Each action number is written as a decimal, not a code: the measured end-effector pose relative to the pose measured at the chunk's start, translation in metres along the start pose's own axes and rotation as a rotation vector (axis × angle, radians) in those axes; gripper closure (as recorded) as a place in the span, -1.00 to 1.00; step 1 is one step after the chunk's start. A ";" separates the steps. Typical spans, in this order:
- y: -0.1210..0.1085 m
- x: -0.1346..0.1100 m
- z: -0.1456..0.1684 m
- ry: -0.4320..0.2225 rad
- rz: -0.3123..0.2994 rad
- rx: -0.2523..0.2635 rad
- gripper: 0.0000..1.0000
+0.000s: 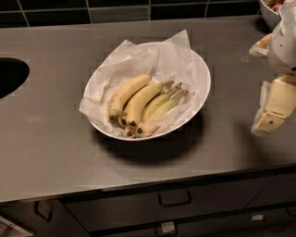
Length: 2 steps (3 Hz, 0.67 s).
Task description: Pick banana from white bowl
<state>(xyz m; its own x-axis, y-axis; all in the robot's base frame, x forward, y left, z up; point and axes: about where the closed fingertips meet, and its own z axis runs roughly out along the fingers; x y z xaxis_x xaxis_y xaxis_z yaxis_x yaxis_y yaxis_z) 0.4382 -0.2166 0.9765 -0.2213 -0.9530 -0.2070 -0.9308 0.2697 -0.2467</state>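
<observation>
The white bowl (pixel 201 69) stands in the middle of the steel counter, lined with crumpled white paper. Several bananas lie in it side by side, dark tips toward the front left. The banana (pixel 144 98), plump and fully yellow, lies second from the left. A shorter yellow banana (pixel 126 94) lies on its left and two slimmer greenish bananas (pixel 162 105) on its right. My gripper (pixel 257 90) hangs at the right edge of the view, well to the right of the bowl and above the counter. It is open and empty.
A dark round sink opening (pixel 9 76) is cut into the counter at the far left. Part of another white bowl (pixel 269 13) with food shows at the top right corner. A dark tiled wall runs behind the counter. Drawers with handles (pixel 175 199) sit under the front edge.
</observation>
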 end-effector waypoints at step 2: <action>-0.005 -0.019 -0.006 -0.002 -0.047 0.009 -1.00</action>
<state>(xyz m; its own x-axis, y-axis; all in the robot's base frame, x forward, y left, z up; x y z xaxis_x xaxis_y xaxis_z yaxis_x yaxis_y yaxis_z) 0.4452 -0.2001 0.9871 -0.1764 -0.9645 -0.1966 -0.9376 0.2254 -0.2646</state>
